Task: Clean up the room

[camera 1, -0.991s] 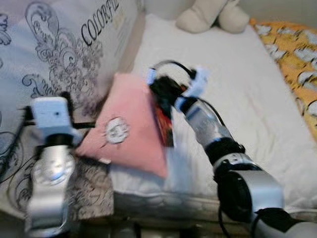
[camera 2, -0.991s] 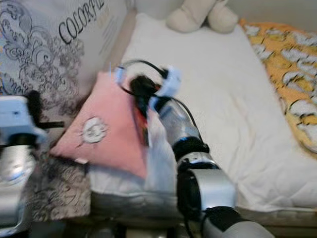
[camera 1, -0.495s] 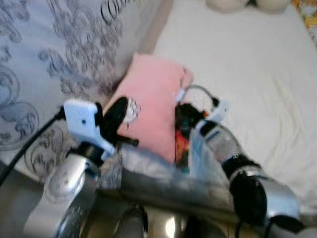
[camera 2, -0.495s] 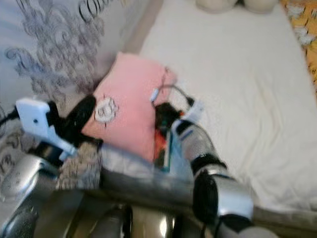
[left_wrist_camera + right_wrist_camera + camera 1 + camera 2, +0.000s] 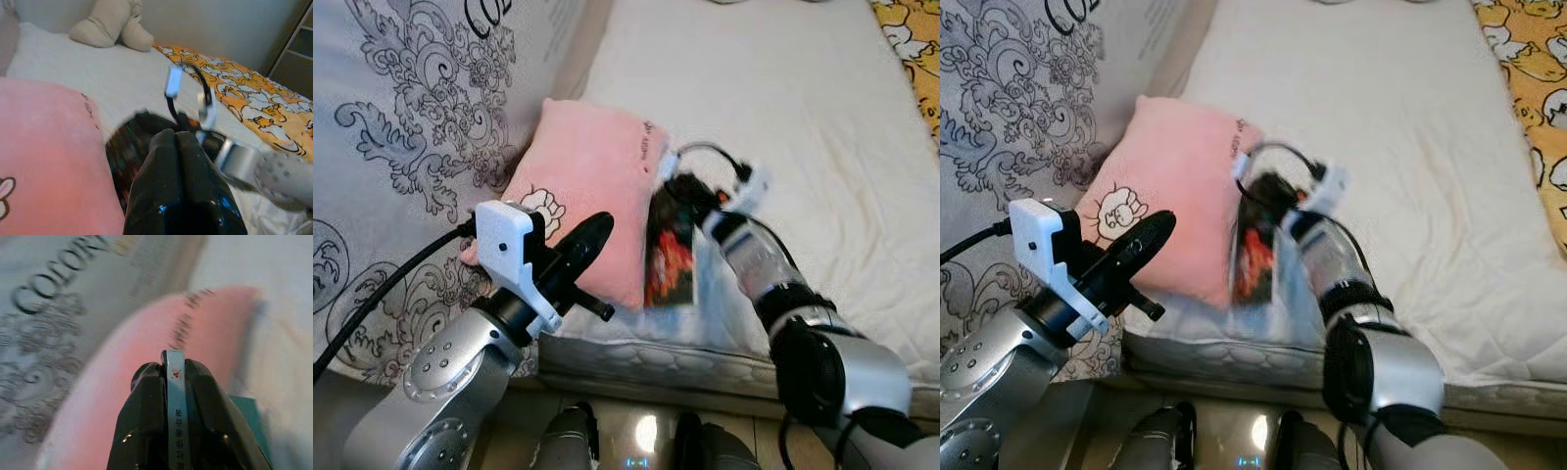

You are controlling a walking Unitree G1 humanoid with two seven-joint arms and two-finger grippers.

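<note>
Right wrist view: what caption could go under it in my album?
The right gripper pinches a thin book by its spine, beside the pink pillow.

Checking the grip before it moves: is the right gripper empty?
No, the right gripper is shut on a thin book, its spine pinched between the two black fingers.

Thin book hangs upright beside pink pillow.

Home bedroom; white mattress, pink pillow, plush toy
</note>
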